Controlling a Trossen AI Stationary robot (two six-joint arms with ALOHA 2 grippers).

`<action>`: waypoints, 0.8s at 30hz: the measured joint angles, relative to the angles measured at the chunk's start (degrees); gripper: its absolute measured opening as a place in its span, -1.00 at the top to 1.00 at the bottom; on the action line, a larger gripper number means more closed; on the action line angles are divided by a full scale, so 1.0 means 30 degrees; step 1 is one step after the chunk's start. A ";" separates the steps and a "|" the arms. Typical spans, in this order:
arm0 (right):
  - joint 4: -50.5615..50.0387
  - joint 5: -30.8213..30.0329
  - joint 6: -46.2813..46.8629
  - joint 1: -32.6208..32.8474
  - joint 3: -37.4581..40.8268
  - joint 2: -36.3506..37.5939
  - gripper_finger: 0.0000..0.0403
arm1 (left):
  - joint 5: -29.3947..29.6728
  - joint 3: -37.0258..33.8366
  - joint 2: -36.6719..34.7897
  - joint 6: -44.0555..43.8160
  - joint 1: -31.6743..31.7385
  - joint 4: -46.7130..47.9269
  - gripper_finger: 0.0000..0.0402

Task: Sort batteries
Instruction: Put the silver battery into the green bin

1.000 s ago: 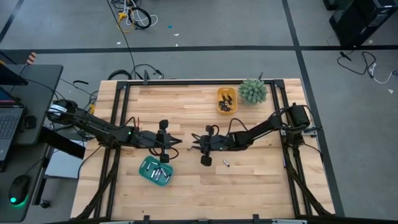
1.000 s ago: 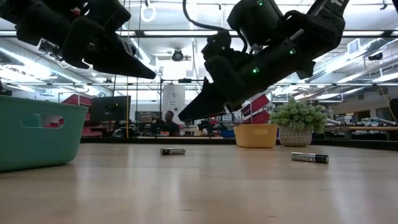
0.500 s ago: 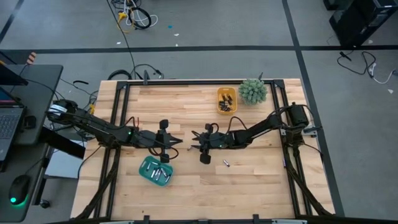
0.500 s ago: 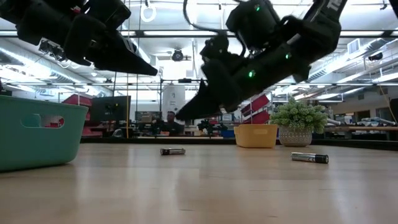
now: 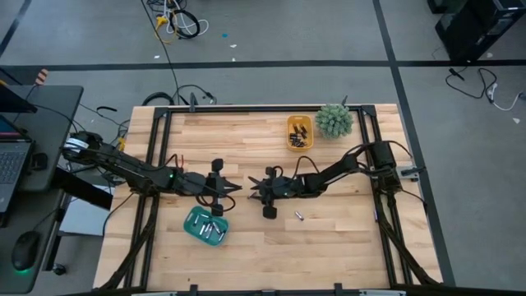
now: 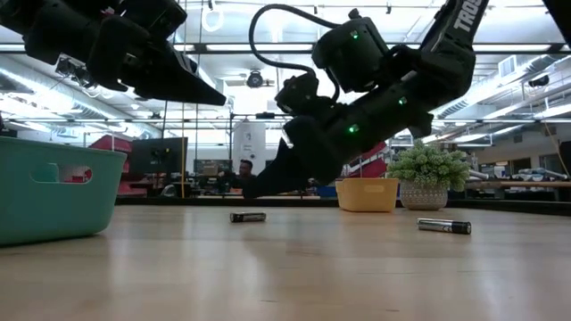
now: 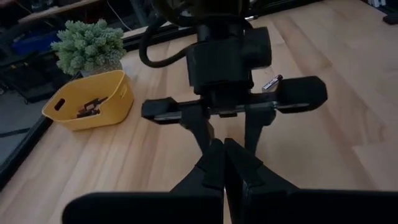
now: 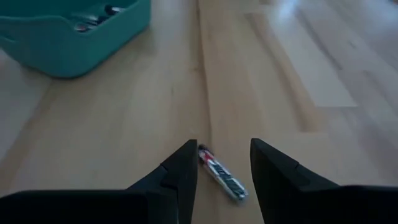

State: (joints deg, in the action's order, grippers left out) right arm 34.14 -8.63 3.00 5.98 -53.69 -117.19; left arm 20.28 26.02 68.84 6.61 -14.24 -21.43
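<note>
Several batteries are in view. One battery, dark with a silvery end, lies flat on the bare wood near mid-table. A second loose cell lies flat on the wood further right. More dark cells sit heaped in the yellow bin at the far side, and silvery cells lie in the teal bin at the near left.

A robotics lab or workshop: a butcher-block surface on a black metal frame stands on grey concrete floor with loose cables at upper left, and a laptop at far left; ceiling strip lights cross the top.
</note>
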 joint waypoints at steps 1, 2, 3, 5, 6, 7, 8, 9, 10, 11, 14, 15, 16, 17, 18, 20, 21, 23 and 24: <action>-0.0128 0.0196 0.0009 -0.0067 0.0000 0.0000 0.34 | 0.0004 0.0000 0.0000 0.0208 0.0000 -0.0013 1.00; -0.0200 0.0375 0.0009 -0.0141 -0.0005 -0.0107 0.33 | -0.0002 0.0000 0.0000 0.0300 0.0000 -0.0033 1.00; -0.0092 0.0484 0.0001 -0.0219 -0.0027 -0.0277 0.33 | 0.0004 0.0000 0.0000 0.0415 0.0000 -0.0083 1.00; -0.0154 0.0865 0.0003 -0.0388 -0.0159 -0.0803 0.34 | 0.0004 0.0000 0.0000 0.0670 0.0000 -0.0323 1.00; -0.0152 0.1005 0.0014 -0.0470 -0.0361 -0.1109 0.34 | 0.0000 0.0000 0.0000 0.0686 0.0000 -0.0494 1.00; -0.0067 0.1037 0.0148 -0.0512 -0.0442 -0.1398 0.34 | 0.0000 0.0007 0.0000 0.0707 0.0000 -0.0535 1.00; -0.0337 0.1052 0.0470 -0.0553 -0.0667 -0.1557 0.34 | -0.0001 0.0007 0.0000 0.0704 0.0000 -0.0510 1.00; -0.0143 0.1098 0.0782 -0.0589 -0.0783 -0.1741 0.34 | -0.0003 0.0007 0.0001 0.0688 0.0000 -0.0515 1.00; -0.0264 0.1201 0.1017 -0.0621 -0.0890 -0.1859 0.34 | -0.0003 0.0007 0.0007 0.0657 0.0000 -0.0457 1.00; -0.0287 0.1406 0.1181 -0.0630 -0.0984 -0.1983 0.34 | 0.0000 0.0007 0.0007 0.0636 0.0000 -0.0437 1.00; -0.0431 0.1591 0.1324 -0.0643 -0.0998 -0.1996 0.37 | -0.0003 0.0007 0.0015 0.0621 0.0000 -0.0455 1.00; -0.0703 0.1598 0.1499 -0.0648 -0.1009 -0.1996 0.40 | -0.0003 0.0007 0.0015 0.0612 0.0000 -0.0464 1.00; -0.0855 0.1597 0.1667 -0.0656 -0.1014 -0.1998 0.44 | -0.0003 0.0007 0.0015 0.0599 0.0000 -0.0452 1.00; -0.1050 0.1572 0.1897 -0.0656 -0.1018 -0.2004 0.50 | -0.0003 0.0007 0.0015 0.0592 0.0000 -0.0459 1.00; -0.1339 0.1562 0.2109 -0.0667 -0.1049 -0.1996 0.58 | -0.0003 0.0007 0.0015 0.0592 0.0000 -0.0459 1.00; -0.1759 0.1462 0.2374 -0.0656 -0.1063 -0.1989 0.79 | -0.0003 0.0007 0.0015 0.0574 0.0000 -0.0385 1.00; -0.1922 0.1451 0.2397 -0.0629 -0.1064 -0.1977 0.87 | -0.0003 0.0007 0.0015 0.0559 0.0000 -0.0312 1.00; -0.1976 0.1343 0.2416 -0.0541 -0.1054 -0.1967 0.91 | -0.0003 0.0007 0.0022 0.0468 0.0000 -0.0211 1.00; -0.1868 0.1231 0.2480 -0.0496 -0.1028 -0.1972 0.91 | -0.0003 0.0007 0.0018 0.0461 0.0000 -0.0225 1.00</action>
State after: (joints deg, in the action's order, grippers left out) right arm 28.54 -4.94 10.44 4.49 -56.78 -123.10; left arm 20.27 26.04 68.89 7.99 -14.24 -22.11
